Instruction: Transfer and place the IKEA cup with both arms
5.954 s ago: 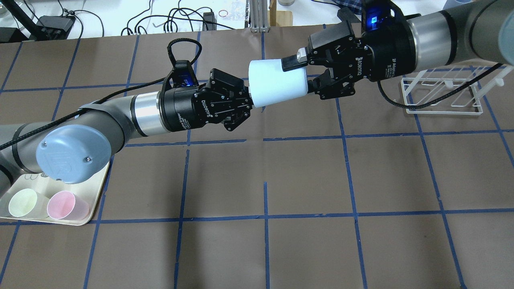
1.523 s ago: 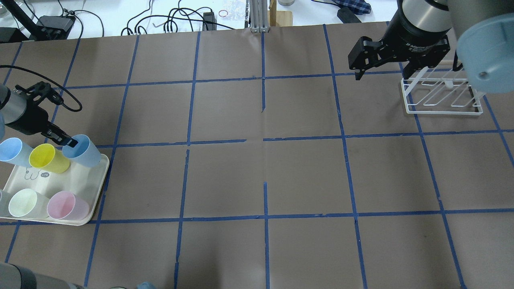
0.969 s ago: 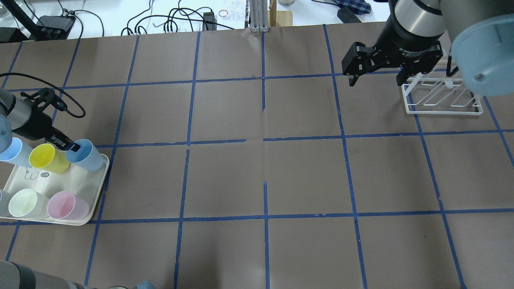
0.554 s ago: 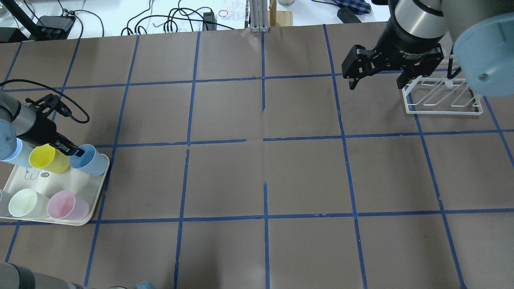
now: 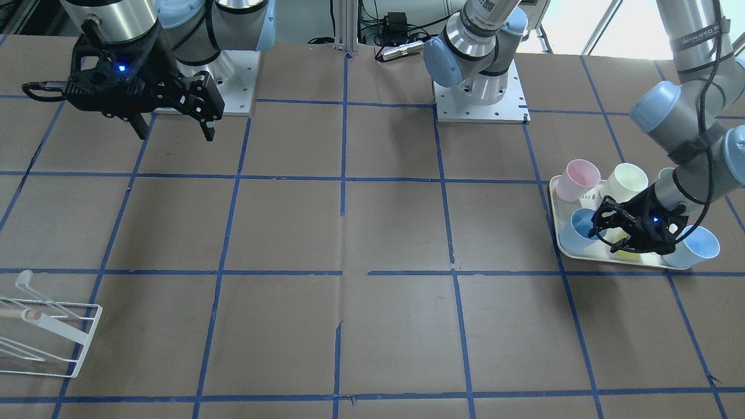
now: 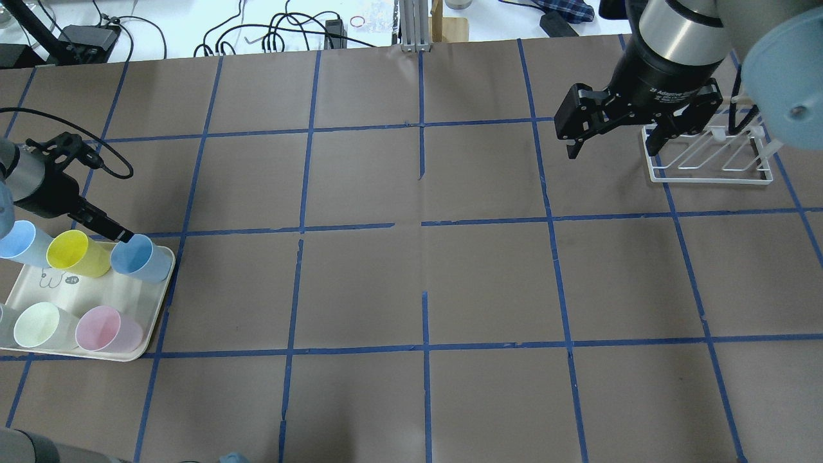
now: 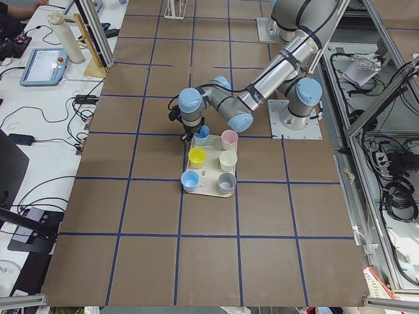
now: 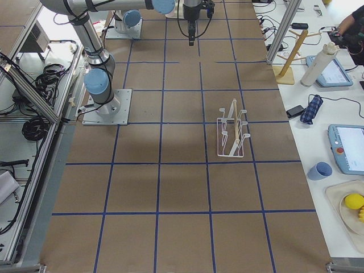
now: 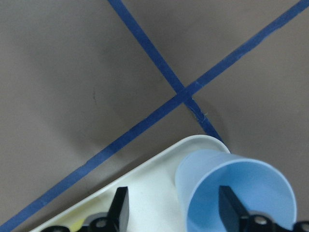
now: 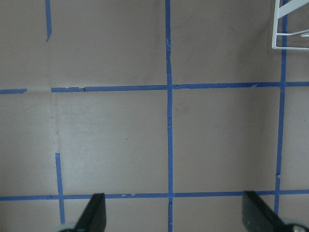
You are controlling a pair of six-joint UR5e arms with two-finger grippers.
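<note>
IKEA cup (image 6: 138, 258) on tray (image 6: 96, 292) beside yellow cup (image 6: 74, 252); left fingers (image 9: 120, 211) straddle rim, apart; right fingers (image 10: 95, 212) wide.

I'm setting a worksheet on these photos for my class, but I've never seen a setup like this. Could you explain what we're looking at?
Two robot arms are bolted to a taped brown table; the views come from overhead, across the table, both ends, and each wrist. The left gripper is open, straddling the wall of a pale blue IKEA cup standing on a cream tray with five other cups. The right gripper hangs open and empty; a white wire rack stands at that end.
</note>
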